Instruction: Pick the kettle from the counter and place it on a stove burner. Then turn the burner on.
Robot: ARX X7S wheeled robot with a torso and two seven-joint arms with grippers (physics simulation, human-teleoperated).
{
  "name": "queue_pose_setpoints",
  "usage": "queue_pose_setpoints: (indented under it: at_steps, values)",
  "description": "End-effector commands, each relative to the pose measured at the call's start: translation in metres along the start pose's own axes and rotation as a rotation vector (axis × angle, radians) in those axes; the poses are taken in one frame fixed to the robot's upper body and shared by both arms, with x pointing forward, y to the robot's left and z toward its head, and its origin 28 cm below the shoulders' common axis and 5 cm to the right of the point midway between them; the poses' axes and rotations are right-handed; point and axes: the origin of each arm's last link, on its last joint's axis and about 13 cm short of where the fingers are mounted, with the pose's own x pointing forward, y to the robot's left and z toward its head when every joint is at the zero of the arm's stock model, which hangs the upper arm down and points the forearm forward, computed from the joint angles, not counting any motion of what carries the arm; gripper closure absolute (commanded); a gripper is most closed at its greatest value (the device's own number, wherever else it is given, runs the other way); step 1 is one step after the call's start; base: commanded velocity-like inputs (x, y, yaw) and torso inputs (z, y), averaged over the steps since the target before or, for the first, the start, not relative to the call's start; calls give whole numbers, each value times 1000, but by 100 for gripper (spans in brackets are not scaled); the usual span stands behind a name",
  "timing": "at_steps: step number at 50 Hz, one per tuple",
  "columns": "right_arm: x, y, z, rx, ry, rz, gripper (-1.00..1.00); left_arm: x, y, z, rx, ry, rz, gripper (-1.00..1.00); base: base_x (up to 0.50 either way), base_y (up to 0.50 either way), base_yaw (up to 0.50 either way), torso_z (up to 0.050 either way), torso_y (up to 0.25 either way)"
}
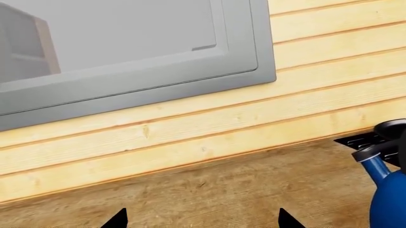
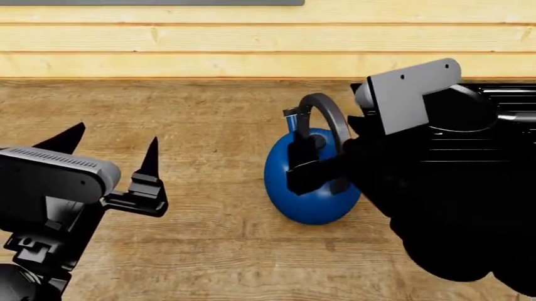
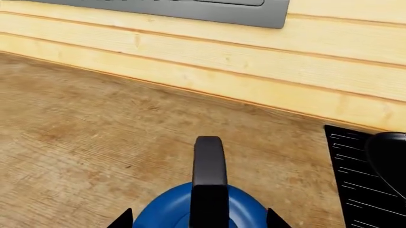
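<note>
The blue kettle [image 2: 312, 188] stands upright on the wood-grain counter [image 2: 209, 113], just left of the black stove [image 2: 503, 125]. Its arched black handle [image 3: 209, 175] rises between the two tips of my right gripper [image 3: 199, 219], which is open, with each tip well clear of the handle. In the head view the right gripper [image 2: 308, 164] reaches in from the right at handle height. My left gripper [image 2: 117, 141] is open and empty over bare counter, left of the kettle [image 1: 388, 190]. I can make out no burner under the grate bars.
A plank wall [image 2: 251, 44] closes off the back of the counter, with a grey window frame [image 1: 127, 71] above it. The stove's corner [image 3: 362, 190] lies right of the kettle, with a dark rounded shape [image 3: 388, 156] on it, likely the frying pan.
</note>
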Motion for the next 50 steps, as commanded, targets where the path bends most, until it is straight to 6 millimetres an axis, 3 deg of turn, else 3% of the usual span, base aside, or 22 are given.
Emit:
queue_pose_setpoints:
  at_steps: [1, 5, 6, 22, 50]
  values:
    - [9, 0, -6, -14, 40, 20, -100, 0, 0, -1, 1, 3, 0, -100, 0, 0, 0, 0, 0]
    - [10, 0, -5, -20, 33, 15, -100, 0, 0, -2, 1, 3, 1, -100, 0, 0, 0, 0, 0]
    - [10, -1, -5, -20, 28, 2, 100, 0, 0, -2, -1, 4, 0, -100, 0, 0, 0, 0, 0]
    - [5, -2, -6, -43, 6, -17, 100, 1, 0, -2, 2, 4, -1, -100, 0, 0, 0, 0, 0]
    - [3, -12, 14, -99, -191, -193, 100, 0, 0, -2, 3, -2, 3, -100, 0, 0, 0, 0, 1]
